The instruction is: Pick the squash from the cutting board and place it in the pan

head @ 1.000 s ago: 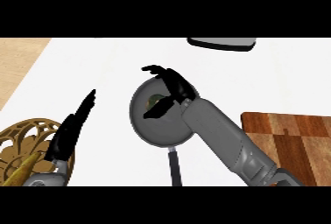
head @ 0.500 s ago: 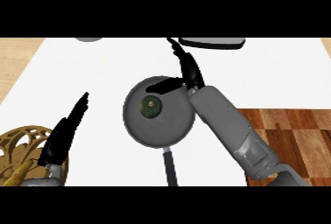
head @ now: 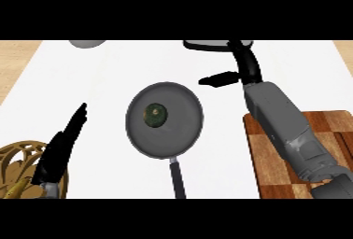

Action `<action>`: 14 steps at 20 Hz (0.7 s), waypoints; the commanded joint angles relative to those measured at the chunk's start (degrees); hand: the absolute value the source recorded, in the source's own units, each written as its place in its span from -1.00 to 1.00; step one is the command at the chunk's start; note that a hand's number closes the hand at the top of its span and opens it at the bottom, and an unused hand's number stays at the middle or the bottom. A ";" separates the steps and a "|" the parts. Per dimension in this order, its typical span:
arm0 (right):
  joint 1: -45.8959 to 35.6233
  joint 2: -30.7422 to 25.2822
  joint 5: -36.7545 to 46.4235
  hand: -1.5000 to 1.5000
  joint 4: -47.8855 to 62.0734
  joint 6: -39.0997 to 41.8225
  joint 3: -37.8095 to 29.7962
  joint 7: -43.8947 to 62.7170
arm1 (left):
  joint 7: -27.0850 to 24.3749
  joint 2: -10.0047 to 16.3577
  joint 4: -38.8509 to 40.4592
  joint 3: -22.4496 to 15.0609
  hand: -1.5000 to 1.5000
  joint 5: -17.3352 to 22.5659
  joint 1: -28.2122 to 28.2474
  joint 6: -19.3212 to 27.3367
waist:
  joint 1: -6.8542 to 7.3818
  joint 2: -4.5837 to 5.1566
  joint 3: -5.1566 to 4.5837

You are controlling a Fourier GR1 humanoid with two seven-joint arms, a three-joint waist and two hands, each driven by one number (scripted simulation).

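A dark green squash lies inside the grey pan, left of the pan's middle. The pan's black handle points toward me. My right hand is raised beyond the pan's far right rim, open, fingers straight up and thumb out to the left, holding nothing. The wooden cutting board lies at the right, partly hidden by my right forearm. My left hand rests open at the lower left, fingers straight and pointing up.
A golden wire basket sits at the lower left corner behind my left hand. A dark dish and a grey bowl stand at the counter's far edge. A wooden floor shows beyond the counter at the left.
My right hand let go of the squash, which now lies in the pan, and lifted away to the right and farther back. The left hand has stayed put.
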 commanded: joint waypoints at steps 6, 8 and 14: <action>1.54 -12.03 0.81 -1.00 8.37 13.41 -3.48 -9.79 | -0.74 0.21 -0.30 0.55 0.00 -0.43 1.60 -0.06 | -0.19 0.02 0.04; -0.63 -13.92 1.49 -1.00 9.89 15.32 -3.42 -8.86 | -2.42 0.79 2.63 1.90 0.00 0.84 0.95 -1.07 | 0.16 0.24 0.03; 1.25 -19.17 2.67 -1.00 12.09 23.51 -3.73 -12.53 | 0.07 -0.37 -0.99 0.16 0.00 -0.58 1.92 -0.34 | 0.09 0.12 0.09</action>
